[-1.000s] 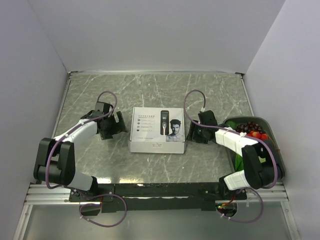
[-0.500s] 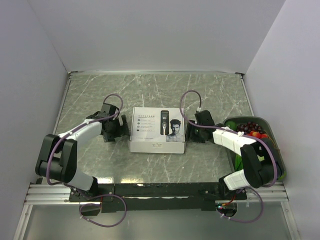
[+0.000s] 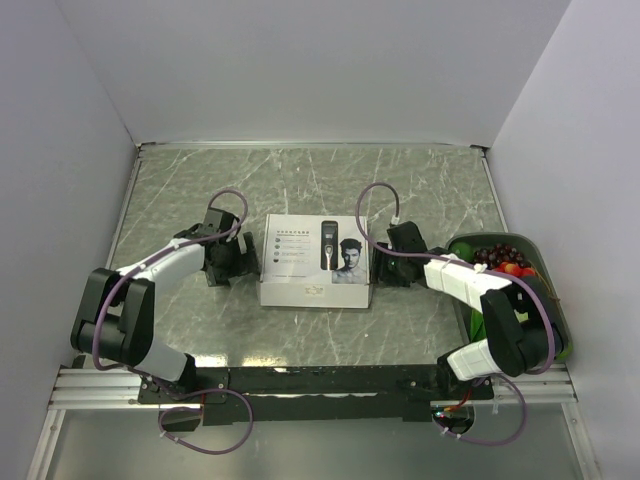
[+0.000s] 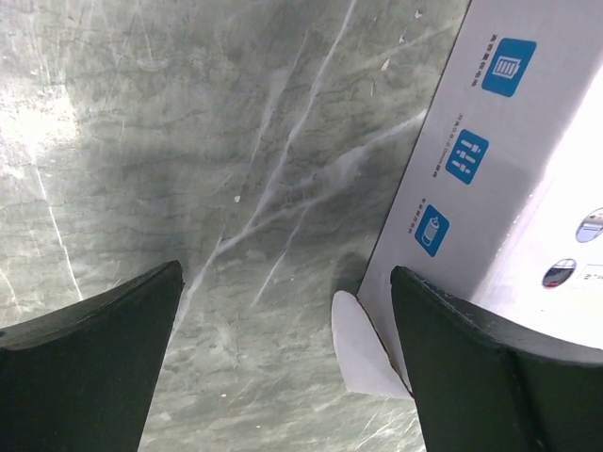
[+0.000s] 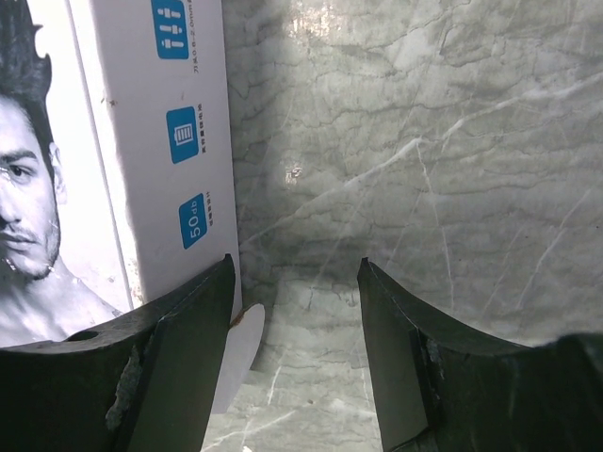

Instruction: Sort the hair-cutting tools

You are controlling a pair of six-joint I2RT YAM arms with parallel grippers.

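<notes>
A closed white box [image 3: 315,262] printed with a clipper and a man's face lies at the table's middle. The real clipper and the black attachments are out of view. My left gripper [image 3: 243,262] is open at the box's left side. In the left wrist view [image 4: 283,282] one finger [image 4: 471,367] lies over the box's side panel [image 4: 490,188], beside a loose white flap [image 4: 363,348]. My right gripper [image 3: 383,268] is open at the box's right side. In the right wrist view [image 5: 294,273] one finger [image 5: 179,358] is against the box [image 5: 141,141], next to a flap [image 5: 236,358].
A dark green tray [image 3: 545,300] holding red and dark fruit [image 3: 505,258] stands at the right edge, beside my right arm. Grey walls close the table at the back and both sides.
Both grippers have moved inward along the table and now sit right at the box's left and right sides. The box has stayed in place.
</notes>
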